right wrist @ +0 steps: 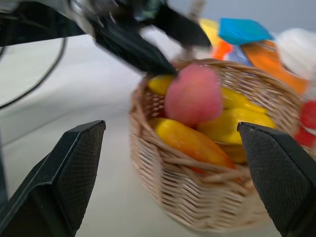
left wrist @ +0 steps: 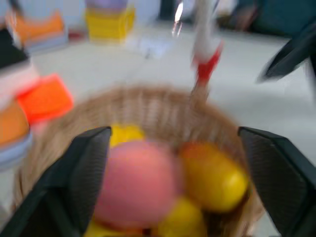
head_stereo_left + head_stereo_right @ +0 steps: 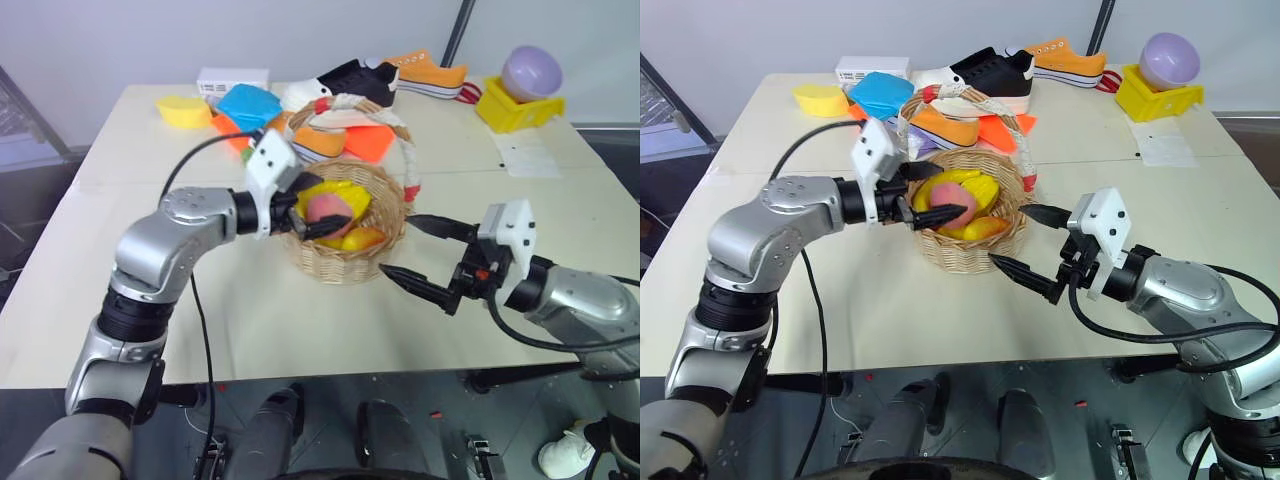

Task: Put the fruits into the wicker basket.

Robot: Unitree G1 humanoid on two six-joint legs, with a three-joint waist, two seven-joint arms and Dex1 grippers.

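The wicker basket (image 3: 345, 265) stands mid-table, its white-and-red handle (image 3: 405, 150) arching above it. Inside lie the red-orange to yellow mango (image 3: 362, 239) and some yellow pieces. The pinkish-red peach (image 3: 325, 208) sits on top of them, seen closer in the right wrist view as the peach (image 1: 193, 96) above the mango (image 1: 190, 143). My left gripper (image 3: 328, 203) reaches over the basket's near-left rim, open, its fingers well apart on either side of the peach (image 2: 136, 190). My right gripper (image 3: 397, 243) is open and empty just right of the basket.
Behind the basket lie shoes (image 3: 360, 80), orange (image 3: 368, 143) and blue (image 3: 250, 105) items, a yellow bowl (image 3: 184, 111) and a white box (image 3: 232, 79). A lilac bowl (image 3: 531, 72) rests on a yellow box at the far right, with a paper sheet (image 3: 527, 156) in front of it.
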